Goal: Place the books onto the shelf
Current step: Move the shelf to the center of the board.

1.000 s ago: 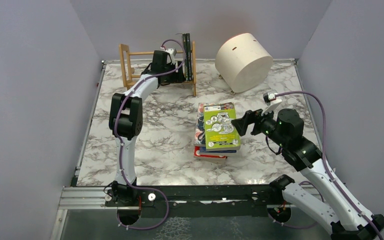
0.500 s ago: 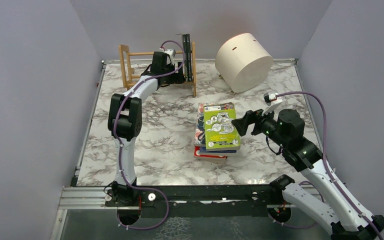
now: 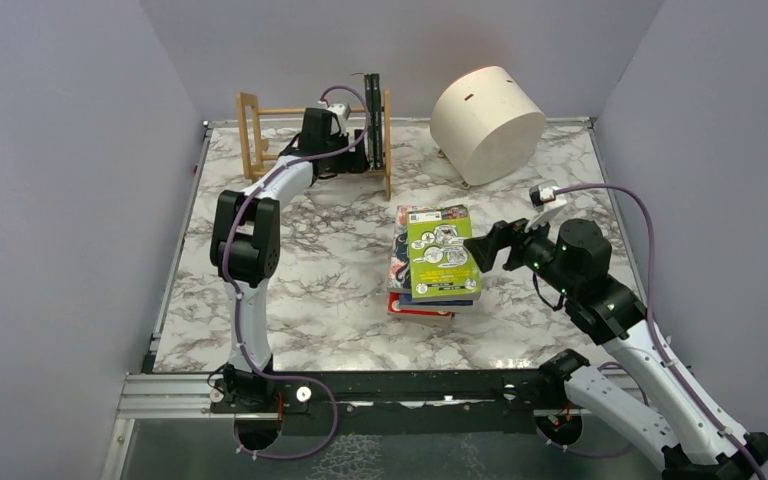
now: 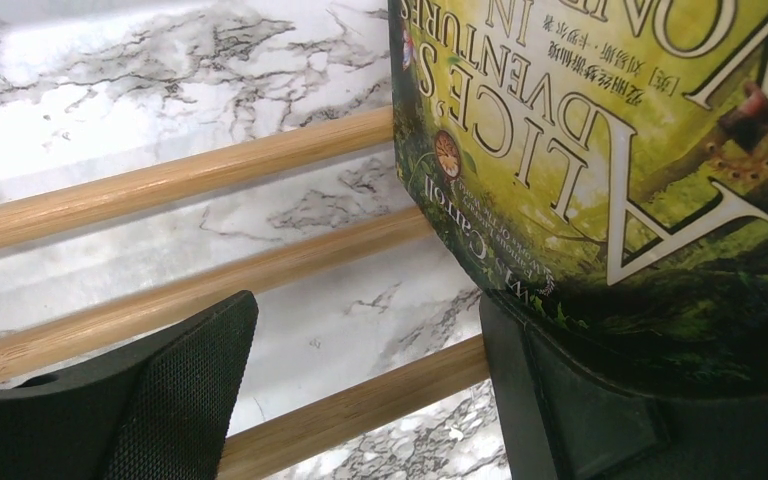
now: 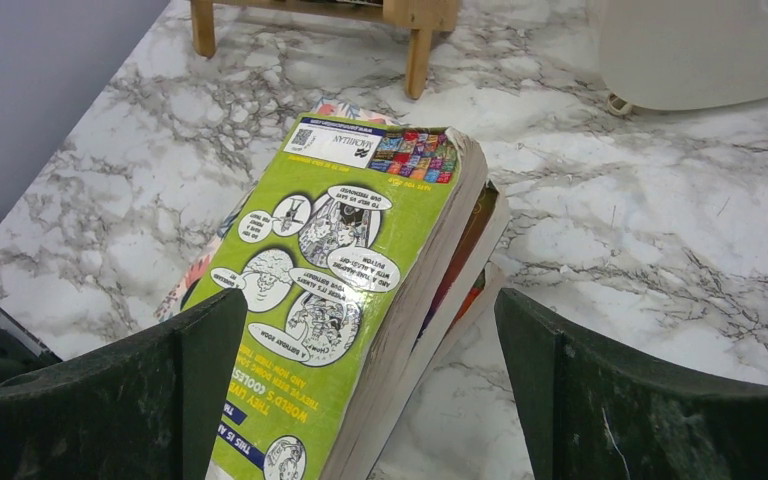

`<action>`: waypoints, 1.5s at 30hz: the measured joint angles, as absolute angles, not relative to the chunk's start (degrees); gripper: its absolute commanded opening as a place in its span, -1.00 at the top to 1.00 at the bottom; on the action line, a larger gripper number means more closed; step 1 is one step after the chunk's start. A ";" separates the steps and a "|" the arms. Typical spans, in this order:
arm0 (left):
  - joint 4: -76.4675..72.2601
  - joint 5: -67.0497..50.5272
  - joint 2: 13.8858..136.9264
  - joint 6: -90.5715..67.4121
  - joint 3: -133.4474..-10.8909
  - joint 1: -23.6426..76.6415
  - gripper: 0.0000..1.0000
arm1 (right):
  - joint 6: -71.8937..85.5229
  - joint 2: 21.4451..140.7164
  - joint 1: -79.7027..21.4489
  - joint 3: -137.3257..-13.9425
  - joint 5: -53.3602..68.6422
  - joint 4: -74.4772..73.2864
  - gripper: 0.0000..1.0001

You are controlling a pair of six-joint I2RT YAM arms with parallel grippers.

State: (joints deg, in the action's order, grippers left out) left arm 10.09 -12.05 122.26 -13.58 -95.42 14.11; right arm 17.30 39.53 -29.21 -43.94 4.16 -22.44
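Two dark books (image 3: 372, 118) stand upright at the right end of the light-wood shelf (image 3: 290, 108). My left gripper (image 3: 355, 158) is inside the shelf just left of them, open. In the left wrist view a green-covered book (image 4: 610, 150) rests against the outer side of the right finger (image 4: 580, 400), and only dowels (image 4: 180, 180) show between the jaws of my left gripper (image 4: 360, 390). A stack of books (image 3: 432, 262) with a lime green one (image 5: 340, 270) on top lies mid-table. My right gripper (image 3: 476, 244) is open at the stack's right edge, its jaws (image 5: 370, 400) well above the table and around nothing.
A cream cylindrical drum (image 3: 487, 122) lies on its side at the back right, also seen in the right wrist view (image 5: 700, 50). The shelf's front right leg (image 5: 418, 50) stands beyond the stack. Grey walls enclose the marble table (image 3: 310, 290).
My left gripper's jaws have widened and the left arm has shifted slightly toward the front, along with the shelf and the upright books. The right arm and the stack have not moved.
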 measured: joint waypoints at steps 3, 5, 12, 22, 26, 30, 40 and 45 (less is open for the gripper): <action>10.20 -12.51 121.36 -13.23 -94.21 14.11 -0.50 | 17.30 39.29 -29.21 -43.94 4.19 -22.24 -0.87; 10.33 -12.71 120.68 -13.02 -93.25 14.11 -0.50 | 17.30 39.18 -29.21 -43.94 4.21 -22.22 -0.88; 11.11 -13.06 118.15 -11.75 -89.34 14.39 -0.50 | 17.30 38.48 -29.21 -43.92 4.64 -22.17 -0.88; 14.76 -13.26 115.66 -9.76 -82.43 16.82 -0.49 | 17.30 36.97 -29.21 -43.64 5.65 -21.37 -0.88; 15.90 -13.17 114.37 -10.11 -81.01 17.76 -0.49 | 17.30 36.47 -29.21 -43.59 5.74 -21.34 -0.88; 16.03 -13.02 113.27 -10.17 -79.50 18.24 -0.50 | 17.30 36.07 -29.21 -43.48 5.87 -21.34 -0.88; 17.15 -10.46 112.20 -10.48 -78.89 18.87 -0.51 | 17.30 35.94 -29.21 -43.38 5.91 -21.32 -0.88; 21.28 -6.11 112.42 -11.09 -81.82 19.16 -0.51 | 17.30 35.97 -29.21 -43.33 5.89 -21.32 -0.88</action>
State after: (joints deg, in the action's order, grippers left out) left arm 21.28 -6.11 112.42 -11.09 -81.82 19.16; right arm 17.30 35.97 -29.21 -43.33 5.89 -21.32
